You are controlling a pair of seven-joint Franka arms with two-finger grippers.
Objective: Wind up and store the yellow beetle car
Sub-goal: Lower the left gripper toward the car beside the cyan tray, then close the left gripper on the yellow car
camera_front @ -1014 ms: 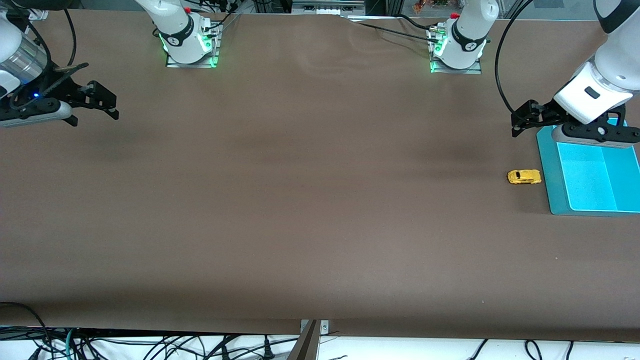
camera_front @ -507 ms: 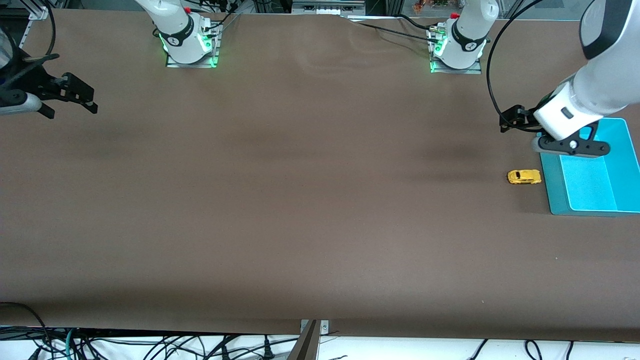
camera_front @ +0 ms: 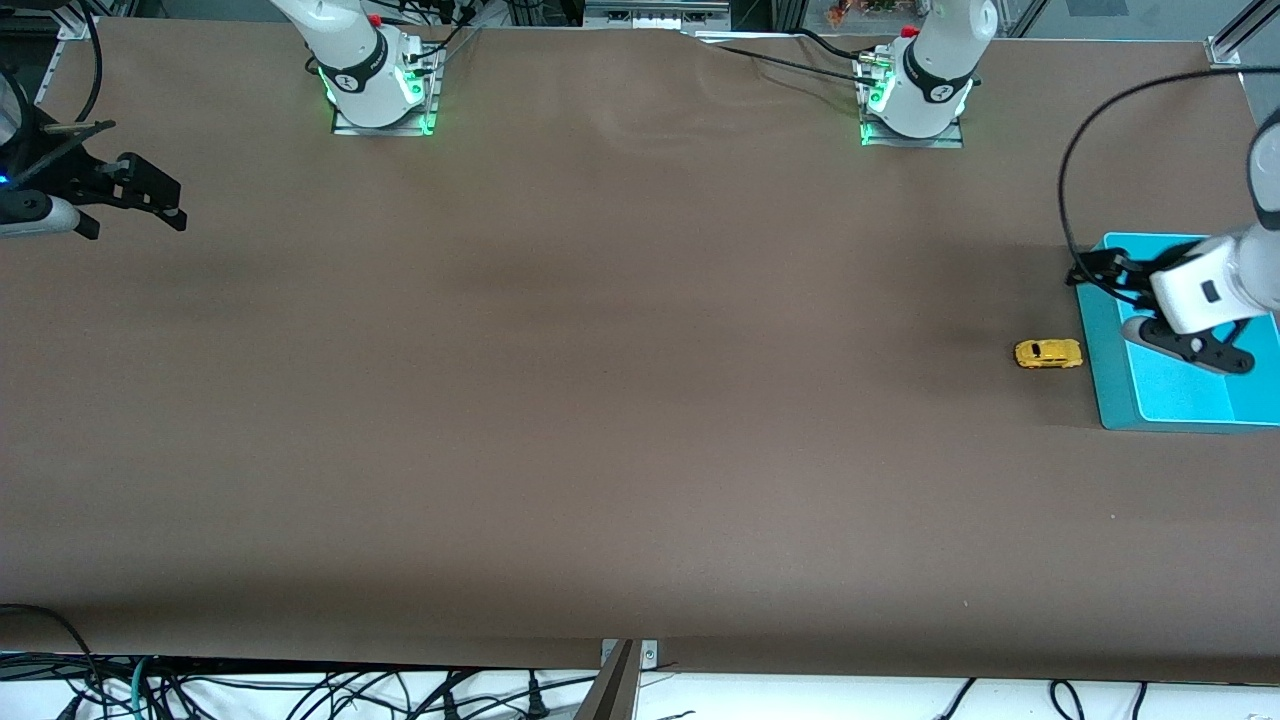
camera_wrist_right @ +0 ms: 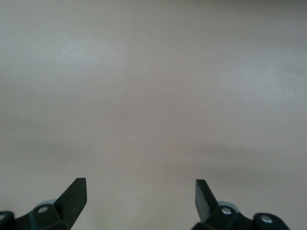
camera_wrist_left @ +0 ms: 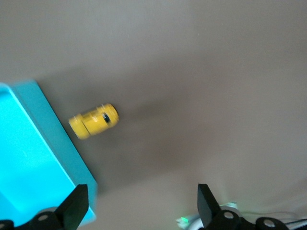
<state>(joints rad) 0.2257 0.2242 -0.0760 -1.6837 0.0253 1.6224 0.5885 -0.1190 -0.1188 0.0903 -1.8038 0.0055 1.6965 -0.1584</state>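
The yellow beetle car (camera_front: 1048,353) sits on the surface (camera_front: 600,400) just beside the blue tray (camera_front: 1110,400), where the wide-open left gripper (camera_front: 1090,272) hovers for pickup; the right gripper (camera_front: 150,195) waits, open.

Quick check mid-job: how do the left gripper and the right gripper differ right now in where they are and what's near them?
The left gripper hangs over the blue tray at the left arm's end of the table; the right gripper is over bare table at the right arm's end. The left wrist view shows the yellow beetle car beside the tray; the right wrist view shows only table. Both are open and hold nothing.
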